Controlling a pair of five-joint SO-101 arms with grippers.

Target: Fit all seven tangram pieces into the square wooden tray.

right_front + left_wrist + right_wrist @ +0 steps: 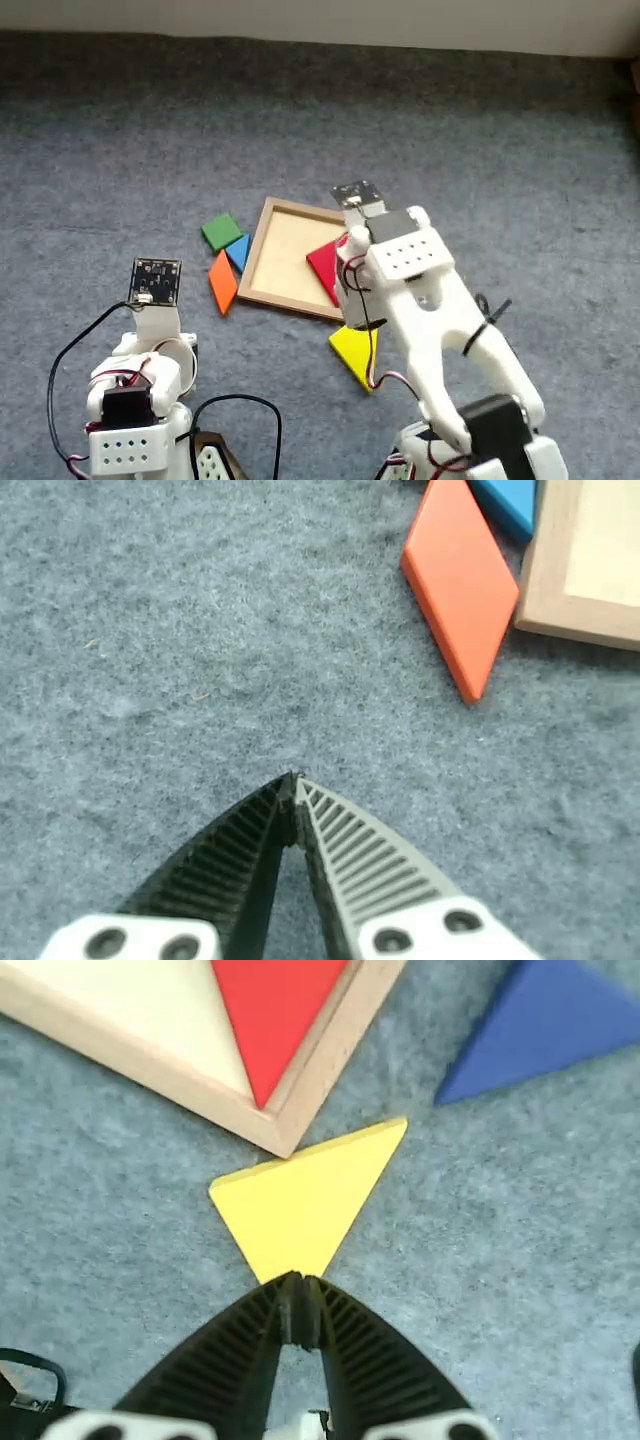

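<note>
Right gripper is sitting closed and empty at a corner of the yellow wooden triangle, probably for nudging it toward the square wooden tray; left gripper is idling closed, empty.

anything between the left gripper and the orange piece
Only bare grey carpet: in the left wrist view, the stretch from the left gripper to the orange piece holds no other piece.

The high view looks down over the carpet; both wrist views sit close above it, each catching a corner of the tray.
</note>
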